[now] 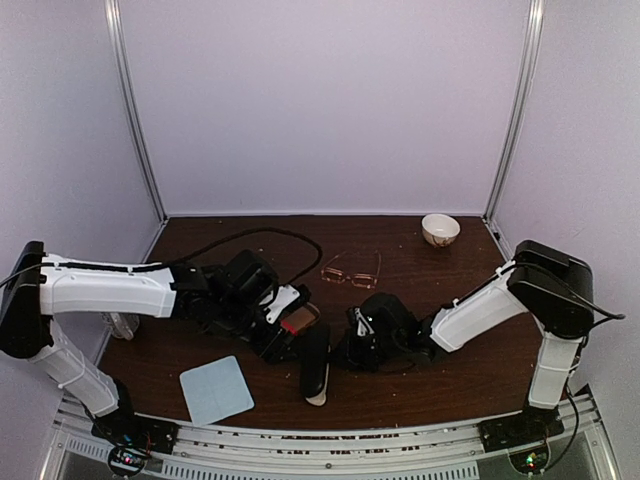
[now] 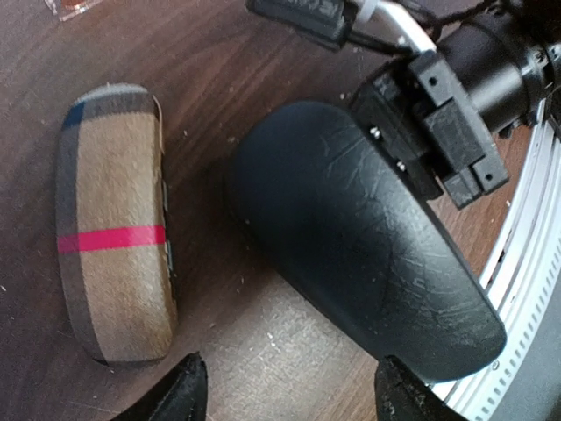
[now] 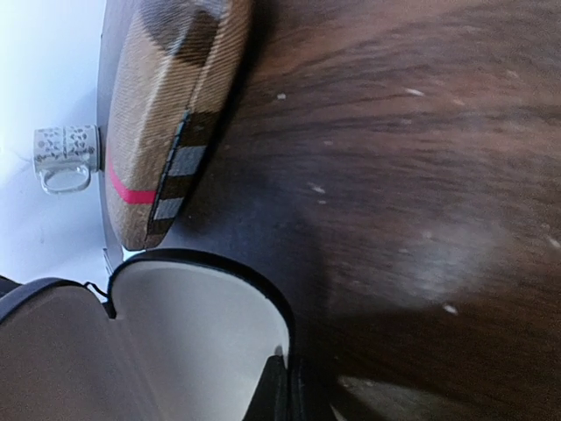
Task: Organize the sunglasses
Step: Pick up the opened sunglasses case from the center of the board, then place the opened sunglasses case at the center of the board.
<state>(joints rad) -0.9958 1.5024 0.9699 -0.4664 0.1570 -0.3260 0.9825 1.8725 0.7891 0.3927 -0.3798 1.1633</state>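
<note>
Top external view: sunglasses point(image 1: 352, 270) lie toward the middle of the far edge, well apart from both arms. Right gripper point(image 3: 279, 390) pinches the rim of the open black case point(image 1: 316, 368). Left gripper point(image 2: 294, 386) is spread and empty. If that thin pinch slips, the lid could fall closed.

Tan plaid case point(image 2: 114, 228) with red stripe on wood table point(image 2: 228, 70), black oblong case point(image 2: 359, 254) just beside, left gripper point(image 2: 285, 395) spread below.
</note>
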